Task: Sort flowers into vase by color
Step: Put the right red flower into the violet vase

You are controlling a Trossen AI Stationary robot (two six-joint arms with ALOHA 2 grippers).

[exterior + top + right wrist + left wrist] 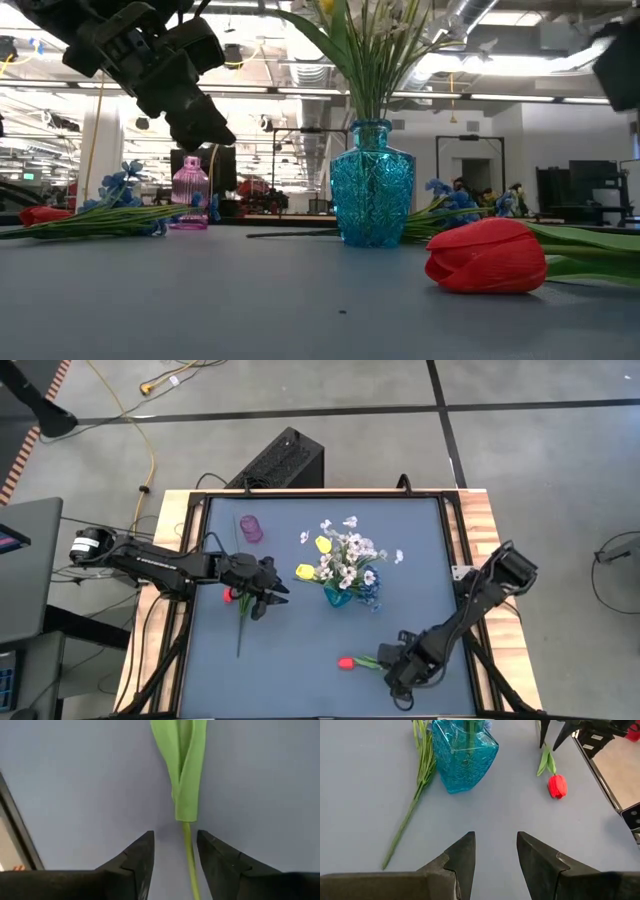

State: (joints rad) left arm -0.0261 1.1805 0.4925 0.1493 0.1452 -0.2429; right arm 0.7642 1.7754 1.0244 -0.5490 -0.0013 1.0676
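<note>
High view, layout: blue vase (338, 596) mid-table, already stuffed with white sprigs (345, 560) and yellow tulips (322, 544); pink vase (250, 528) standing empty, well apart toward the far left.
Right gripper (175, 851): spread open, empty, straddling the stem (189, 857) of the near red tulip (345, 662), just below the leaves (181, 760).
Left gripper (495, 851): released, holding nothing, hovering over bare mat (365, 785) beside a second red tulip (229, 596) on the left.
Step in hand, as judged: right-arm pickup of the near red tulip.
Doing it well: descend squarely so both fingers bracket the thin stem, close low near the mat, grip below the leaves rather than on them; lift level so the head does not swing.
Destination: probably the pink vase, since red matches nothing in the blue one.
Obstacles: crowded bouquet and left arm both between tulip and pink vase; narrow neck.
Other clutter: blue sprigs (120, 185) lying flat on the mat; a loose green stem (412, 805) beside the blue vase.
</note>
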